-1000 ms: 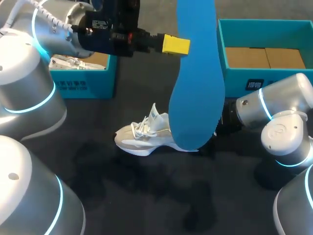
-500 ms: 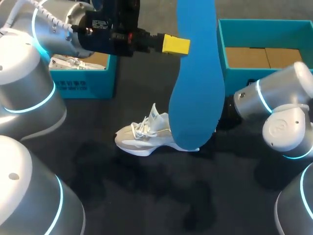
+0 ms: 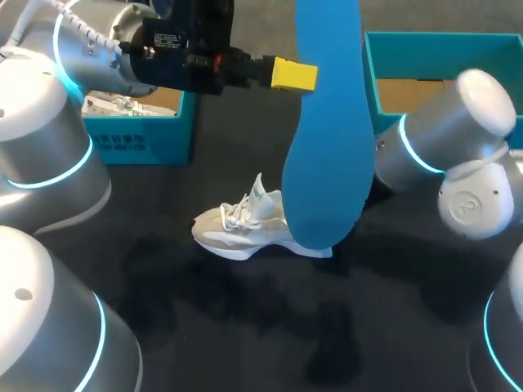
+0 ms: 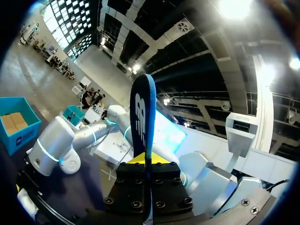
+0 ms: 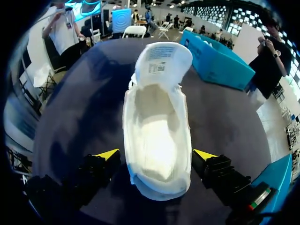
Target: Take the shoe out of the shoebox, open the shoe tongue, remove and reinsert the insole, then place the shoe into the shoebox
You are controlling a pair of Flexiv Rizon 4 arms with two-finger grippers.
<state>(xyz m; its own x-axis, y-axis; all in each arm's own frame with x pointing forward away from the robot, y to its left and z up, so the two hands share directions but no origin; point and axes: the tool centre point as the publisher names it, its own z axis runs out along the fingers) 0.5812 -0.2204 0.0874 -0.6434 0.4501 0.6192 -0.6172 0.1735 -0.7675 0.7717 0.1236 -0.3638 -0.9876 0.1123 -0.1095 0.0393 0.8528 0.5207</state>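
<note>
Your left hand (image 3: 295,74) is held high over the table (image 3: 245,327), clamped on the blue insole (image 3: 327,122), which hangs lengthwise with its wider end down. Your right hand (image 5: 156,154) sits low behind the white shoe (image 3: 237,233), fingers spread wide either side of its heel. The shoe rests mid-table, toe pointing left, tongue pulled up.

White shoe (image 3: 245,233) upright (blue insole (image 3: 327,147) aloft)
</note>
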